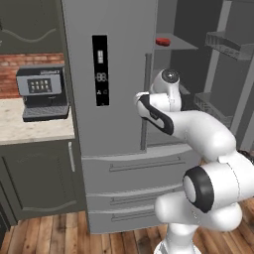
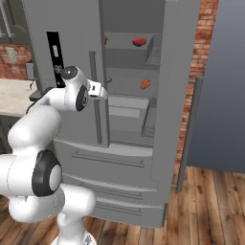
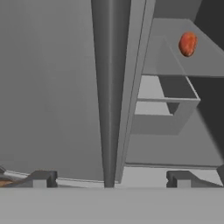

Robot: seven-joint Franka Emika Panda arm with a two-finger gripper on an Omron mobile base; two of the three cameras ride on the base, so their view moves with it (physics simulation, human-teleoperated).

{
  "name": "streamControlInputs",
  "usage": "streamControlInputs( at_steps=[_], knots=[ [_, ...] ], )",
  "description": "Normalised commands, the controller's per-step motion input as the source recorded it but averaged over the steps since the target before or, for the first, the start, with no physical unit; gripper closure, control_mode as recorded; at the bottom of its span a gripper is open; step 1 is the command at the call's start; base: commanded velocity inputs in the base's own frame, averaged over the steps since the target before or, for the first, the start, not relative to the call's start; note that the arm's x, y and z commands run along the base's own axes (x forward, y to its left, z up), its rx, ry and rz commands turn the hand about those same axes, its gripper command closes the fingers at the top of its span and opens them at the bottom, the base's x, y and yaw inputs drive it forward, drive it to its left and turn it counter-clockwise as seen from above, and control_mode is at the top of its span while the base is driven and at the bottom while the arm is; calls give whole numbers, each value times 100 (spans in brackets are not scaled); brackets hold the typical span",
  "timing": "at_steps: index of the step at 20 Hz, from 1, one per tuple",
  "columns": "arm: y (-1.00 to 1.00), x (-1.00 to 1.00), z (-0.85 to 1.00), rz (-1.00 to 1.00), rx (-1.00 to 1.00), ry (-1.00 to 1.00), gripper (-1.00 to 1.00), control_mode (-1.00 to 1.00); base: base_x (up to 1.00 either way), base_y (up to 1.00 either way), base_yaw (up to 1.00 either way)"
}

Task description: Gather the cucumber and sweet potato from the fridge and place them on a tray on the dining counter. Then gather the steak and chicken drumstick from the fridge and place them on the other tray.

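End effector (image 3: 109, 179) open, closed fridge door (image 3: 48, 87) ahead, sweet potato (image 3: 187, 43) beyond

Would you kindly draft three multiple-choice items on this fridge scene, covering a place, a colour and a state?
1. Where does the coffee machine stand?
A. On the counter left of the fridge
B. Inside the fridge
C. On the floor

2. What colour is the food on the top shelf?
A. Blue
B. Red
C. White

3. How is the fridge's right door?
A. Shut
B. Removed
C. Swung open

Answers: 1 A, it sits on the pale counter beside the fridge. 2 B, it shows red on the shelf. 3 C, the shelves lie exposed, with the open gripper in front.
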Motion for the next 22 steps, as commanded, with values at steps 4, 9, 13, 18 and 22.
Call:
streamControlInputs(
  at_steps=[4,9,13,18,22],
  knots=[
    [0,39,-11,0,0,-5,-100,-100,0,0,0],
    [0,40,-10,0,0,-4,-100,-100,0,0,0],
    [0,44,-10,0,0,-1,-100,-100,0,0,0],
    [0,48,-14,0,0,0,-100,-100,0,0,0],
    [0,48,-21,0,0,0,-100,-100,0,0,0]
  ],
)
